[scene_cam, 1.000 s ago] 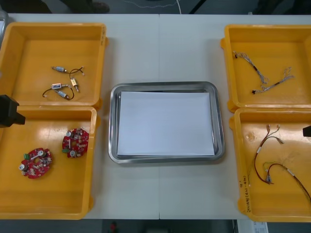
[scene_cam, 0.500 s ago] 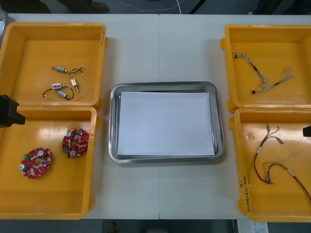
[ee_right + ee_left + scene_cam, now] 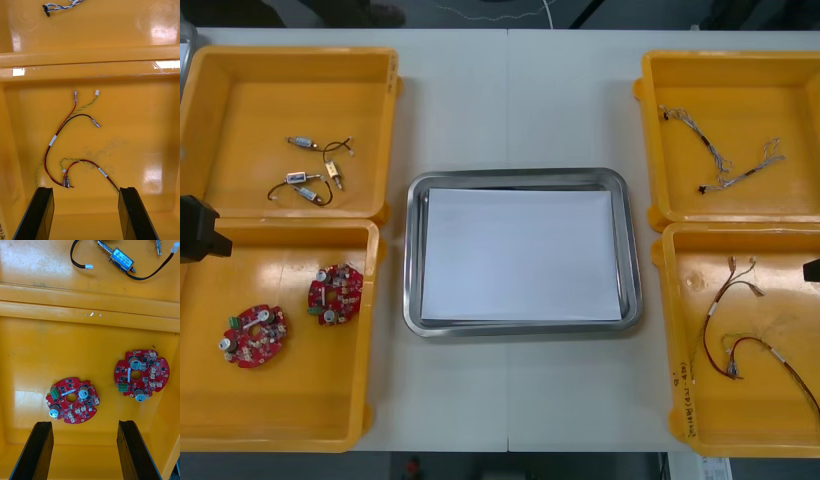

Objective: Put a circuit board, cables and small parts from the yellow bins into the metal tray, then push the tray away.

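We find the tray [image 3: 413, 250] at the middle of the table [image 3: 510, 100], between two bins along its left edge and two along its right. Small metal parts [image 3: 304, 181] lie in the far left bin [image 3: 220, 110], two circuit boards [image 3: 335, 294] in the near left bin [image 3: 280, 400], cables [image 3: 725, 160] in the far right bin [image 3: 740, 80], and further cables [image 3: 730, 330] in the near right bin [image 3: 750, 420].

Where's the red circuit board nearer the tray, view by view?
Front view: round red circuit board in the near left yellow bin, metal tray side.
Left wrist view: the board nearer the dividing wall, past the left end effector.
Right wrist view: faces red and yellow cables.
Shared landmark: small metal part with black cable.
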Robot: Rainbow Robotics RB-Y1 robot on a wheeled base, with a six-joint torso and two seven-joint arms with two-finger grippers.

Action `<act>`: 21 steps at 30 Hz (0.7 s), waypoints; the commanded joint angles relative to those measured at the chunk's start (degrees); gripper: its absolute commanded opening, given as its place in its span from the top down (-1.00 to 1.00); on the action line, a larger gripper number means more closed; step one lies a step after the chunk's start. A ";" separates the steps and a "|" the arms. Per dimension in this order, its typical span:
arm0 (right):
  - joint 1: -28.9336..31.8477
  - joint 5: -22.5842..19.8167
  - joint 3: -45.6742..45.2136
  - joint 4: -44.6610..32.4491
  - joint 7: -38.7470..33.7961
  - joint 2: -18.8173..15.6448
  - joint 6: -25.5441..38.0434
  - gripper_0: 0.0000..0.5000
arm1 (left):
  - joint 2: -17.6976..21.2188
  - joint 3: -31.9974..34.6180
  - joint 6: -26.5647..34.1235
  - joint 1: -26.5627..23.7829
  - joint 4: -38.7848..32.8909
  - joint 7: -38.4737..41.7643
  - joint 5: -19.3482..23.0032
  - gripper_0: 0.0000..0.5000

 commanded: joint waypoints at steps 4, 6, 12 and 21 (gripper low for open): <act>0.90 -0.23 -0.73 -0.46 1.41 -2.02 0.16 -1.00 | 2.50 1.55 0.38 0.72 -1.46 -7.03 -0.37 -1.00; 0.90 -0.23 -0.73 -0.46 1.41 -2.02 0.16 -1.00 | 2.50 1.55 0.38 0.72 -1.46 -7.03 -0.37 -1.00; 0.90 -0.23 -0.73 -0.46 1.41 -2.02 0.16 -1.00 | 2.50 1.55 0.38 0.72 -1.46 -7.03 -0.37 -1.00; 0.02 0.03 -2.49 -2.31 1.24 -2.20 0.16 -1.00 | 0.83 0.67 0.38 1.77 -0.84 -6.94 -0.10 -1.00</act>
